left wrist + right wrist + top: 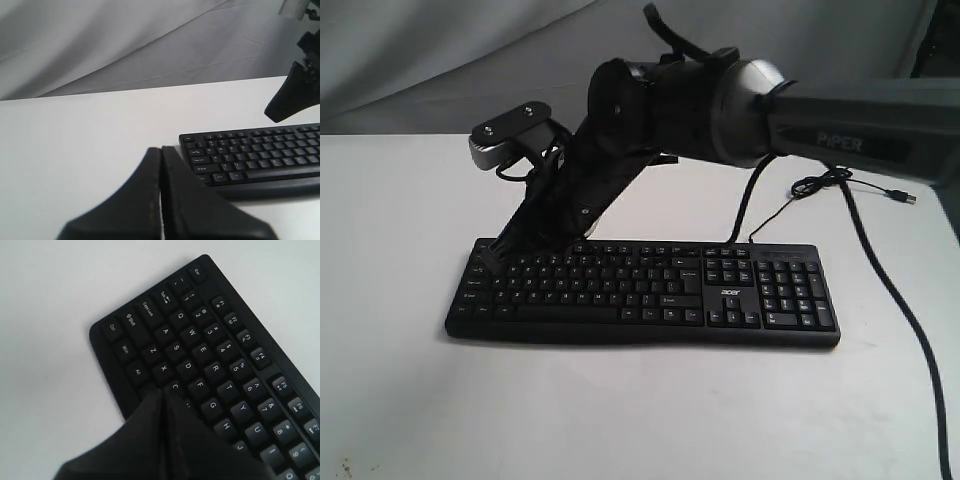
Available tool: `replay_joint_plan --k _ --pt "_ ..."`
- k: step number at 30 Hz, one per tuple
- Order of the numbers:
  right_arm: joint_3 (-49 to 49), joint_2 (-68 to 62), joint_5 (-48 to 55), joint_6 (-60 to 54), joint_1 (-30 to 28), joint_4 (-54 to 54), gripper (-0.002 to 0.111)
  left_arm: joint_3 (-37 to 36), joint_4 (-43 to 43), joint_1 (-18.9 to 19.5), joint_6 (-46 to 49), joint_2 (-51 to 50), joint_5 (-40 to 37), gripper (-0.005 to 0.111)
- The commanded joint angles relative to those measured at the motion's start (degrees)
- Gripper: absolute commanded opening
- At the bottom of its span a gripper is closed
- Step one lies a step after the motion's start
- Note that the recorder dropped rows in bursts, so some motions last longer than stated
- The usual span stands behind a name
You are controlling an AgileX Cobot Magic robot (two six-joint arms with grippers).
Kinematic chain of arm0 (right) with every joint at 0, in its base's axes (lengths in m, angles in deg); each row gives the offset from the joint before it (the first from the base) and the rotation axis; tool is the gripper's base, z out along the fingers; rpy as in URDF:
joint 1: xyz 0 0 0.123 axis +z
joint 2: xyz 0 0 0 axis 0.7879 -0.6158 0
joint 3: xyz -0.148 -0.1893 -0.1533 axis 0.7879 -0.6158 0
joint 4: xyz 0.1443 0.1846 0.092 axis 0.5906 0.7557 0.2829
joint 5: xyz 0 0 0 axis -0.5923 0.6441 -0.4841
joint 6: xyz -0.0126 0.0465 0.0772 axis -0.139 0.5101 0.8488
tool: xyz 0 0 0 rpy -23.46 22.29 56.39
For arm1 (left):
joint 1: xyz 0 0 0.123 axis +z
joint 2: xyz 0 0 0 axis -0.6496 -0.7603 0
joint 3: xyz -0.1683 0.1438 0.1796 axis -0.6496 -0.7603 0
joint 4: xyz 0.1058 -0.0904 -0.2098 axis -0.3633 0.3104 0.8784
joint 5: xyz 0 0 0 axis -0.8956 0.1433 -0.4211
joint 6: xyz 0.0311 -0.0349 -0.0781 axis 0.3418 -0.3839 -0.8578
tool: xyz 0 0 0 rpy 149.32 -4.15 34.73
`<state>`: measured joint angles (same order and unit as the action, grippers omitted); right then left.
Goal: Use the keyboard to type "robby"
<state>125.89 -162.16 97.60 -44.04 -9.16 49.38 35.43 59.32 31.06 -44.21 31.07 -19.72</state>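
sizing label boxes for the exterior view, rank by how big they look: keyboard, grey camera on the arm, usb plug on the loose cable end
1. keyboard, by far the largest
2. grey camera, clearly smaller
3. usb plug, tiny
The gaps are wide, so nearness to the camera does not change the order.

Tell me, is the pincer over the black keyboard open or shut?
Shut. The right pincer has both black fingers pressed together, no gap, over the wide flat black keyboard.

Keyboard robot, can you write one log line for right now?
right tool: shut, above left-hand keys of flat black full-size keyboard, contact unclear | left tool: shut, over white table beside keyboard
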Motion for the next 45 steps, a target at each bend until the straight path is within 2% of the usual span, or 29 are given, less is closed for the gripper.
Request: replay_joint_plan --k 1,4,26,45 --pt "0.29 -1.81 -6.86 -0.21 -0.04 0.29 0.000 -0.25 -0.27 -0.36 -0.16 0.20 0.42 0.000" --pt "0.29 -3.57 -10.17 -0.46 -0.04 0.18 0.000 -0.25 -0.27 -0.36 -0.16 0.20 0.42 0.000" --pt "0.40 -9.69 -16.79 -0.68 -1.02 -1.26 0.000 -0.25 -0.27 -0.36 -0.16 0.20 0.42 0.000" --pt "0.40 -10.90 -18.36 -0.58 -1.02 -2.19 0.000 -0.25 -0.27 -0.36 -0.16 0.20 0.42 0.000"
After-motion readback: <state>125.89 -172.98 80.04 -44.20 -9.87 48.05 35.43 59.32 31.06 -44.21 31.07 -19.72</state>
